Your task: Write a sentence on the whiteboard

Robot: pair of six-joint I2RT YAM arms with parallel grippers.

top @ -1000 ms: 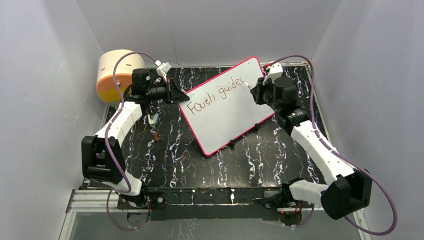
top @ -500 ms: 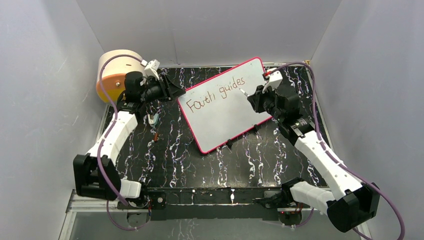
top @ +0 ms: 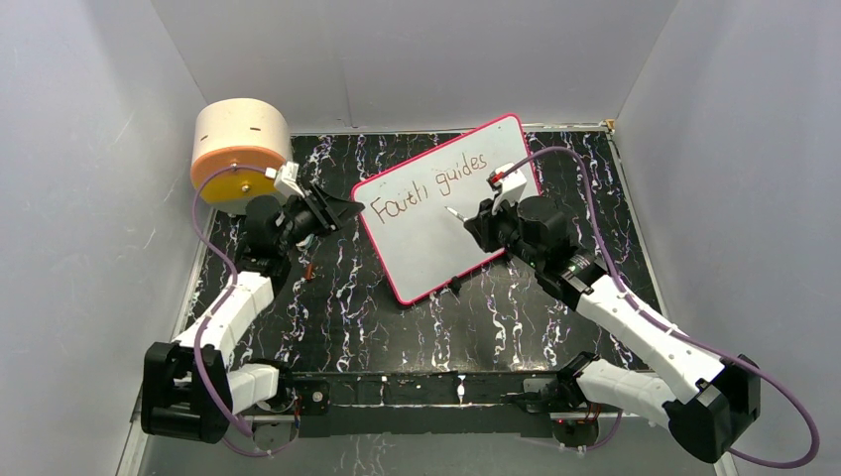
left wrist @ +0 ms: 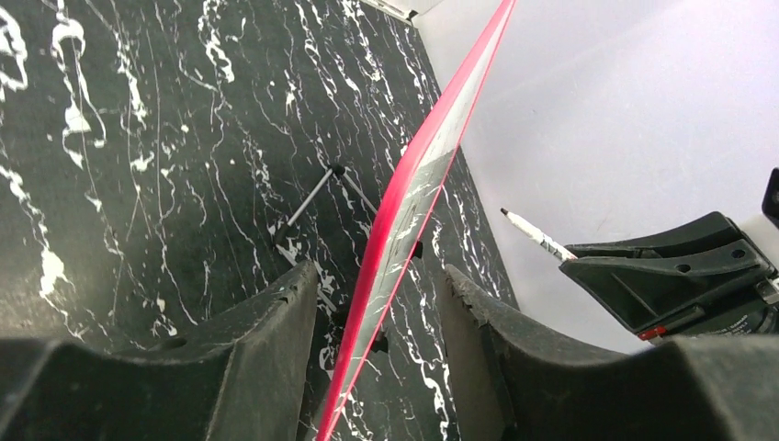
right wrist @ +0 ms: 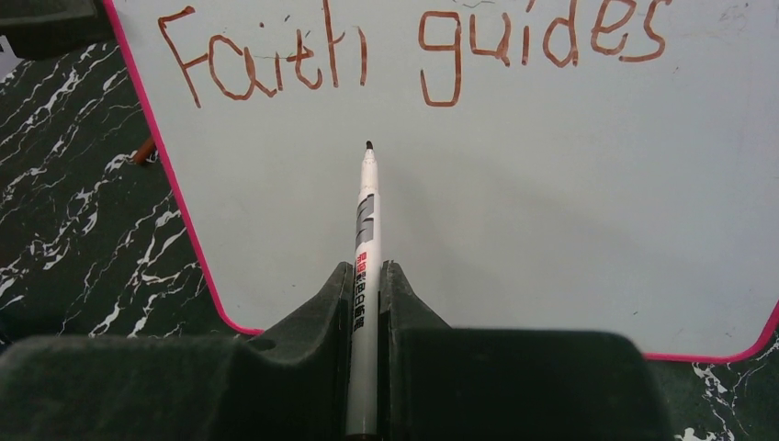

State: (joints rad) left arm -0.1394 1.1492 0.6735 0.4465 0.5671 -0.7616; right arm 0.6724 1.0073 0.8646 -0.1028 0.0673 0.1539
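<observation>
Right wrist: right gripper (right wrist: 366, 268) pinching slim marker (right wrist: 366, 211), smooth pink-rimmed whiteboard (right wrist: 551, 202); left gripper (left wrist: 378, 274) spread.

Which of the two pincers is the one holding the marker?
The right pincer, shut on the marker above the whiteboard. The left pincer holds no pen; it stands open astride the board's pink edge.

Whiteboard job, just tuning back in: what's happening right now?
The right gripper is shut on a marker, its tip aimed at a blank part of the whiteboard just below the sentence, which so far reads "Faith guides" on one line. Whether the tip touches the surface is not clear. The left gripper has its jaws open on either side of the board's pink edge, with a gap on both sides, so it is not clamping it.
</observation>
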